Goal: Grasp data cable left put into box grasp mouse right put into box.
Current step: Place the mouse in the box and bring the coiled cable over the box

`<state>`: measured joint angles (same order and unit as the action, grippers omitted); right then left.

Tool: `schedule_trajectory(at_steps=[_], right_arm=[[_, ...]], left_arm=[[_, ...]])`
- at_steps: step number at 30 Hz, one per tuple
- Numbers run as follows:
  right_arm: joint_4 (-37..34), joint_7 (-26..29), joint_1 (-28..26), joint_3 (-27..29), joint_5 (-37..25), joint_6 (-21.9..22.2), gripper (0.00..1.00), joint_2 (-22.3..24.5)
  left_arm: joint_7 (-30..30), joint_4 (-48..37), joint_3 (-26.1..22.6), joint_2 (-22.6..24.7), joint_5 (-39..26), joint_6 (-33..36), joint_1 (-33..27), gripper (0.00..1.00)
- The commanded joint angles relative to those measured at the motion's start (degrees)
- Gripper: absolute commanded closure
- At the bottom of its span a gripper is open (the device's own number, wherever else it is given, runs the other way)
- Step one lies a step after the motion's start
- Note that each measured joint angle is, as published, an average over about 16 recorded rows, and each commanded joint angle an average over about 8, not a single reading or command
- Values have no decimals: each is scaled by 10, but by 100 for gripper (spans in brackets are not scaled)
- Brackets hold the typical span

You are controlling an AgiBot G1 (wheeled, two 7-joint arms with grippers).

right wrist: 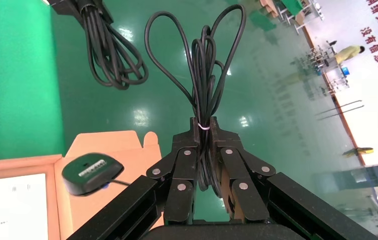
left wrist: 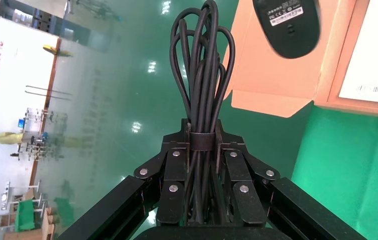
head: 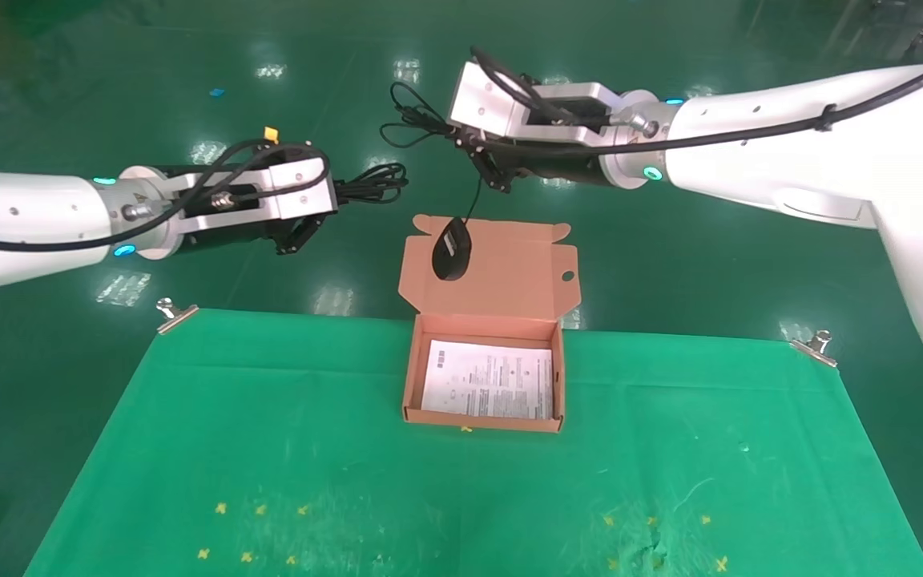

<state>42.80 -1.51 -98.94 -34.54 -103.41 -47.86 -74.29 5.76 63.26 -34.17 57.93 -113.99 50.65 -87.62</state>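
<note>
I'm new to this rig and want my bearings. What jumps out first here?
The mouse dangles by its cord from the right gripper, hanging in front of the box's open lid. To its left, the left gripper holds the data cable bundle in the air.

Box [head: 484,377]: salmon-pink, open, lid flap raised behind, white sheet inside. Mouse [head: 452,250]: black, dangling by thin cord before flap, above box. Cable [head: 369,183]: thick black looped bundle, held aloft, left of flap.
</note>
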Motion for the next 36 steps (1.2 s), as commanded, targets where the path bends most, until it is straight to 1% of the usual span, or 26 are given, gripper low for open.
schedule_trajectory(at_steps=[1,8,18,26,36], right_arm=[[-5,-6,2,1,7,0,100,-3],[-40,-29,22,-2,15,-2,100,-8],[-99,-63,46,-12,41,1,100,-28],[-122,-68,60,-33,80,9,100,-34],[-154,-63,64,-79,95,26,100,-35]], left_arm=[[-1,-2,0,-1,1,0,1,100],[-2,13,-1,-35,1,11,30,100],[18,54,1,-83,-10,30,55,100],[33,73,2,-91,-17,33,62,100],[39,78,1,-92,-21,34,63,100]])
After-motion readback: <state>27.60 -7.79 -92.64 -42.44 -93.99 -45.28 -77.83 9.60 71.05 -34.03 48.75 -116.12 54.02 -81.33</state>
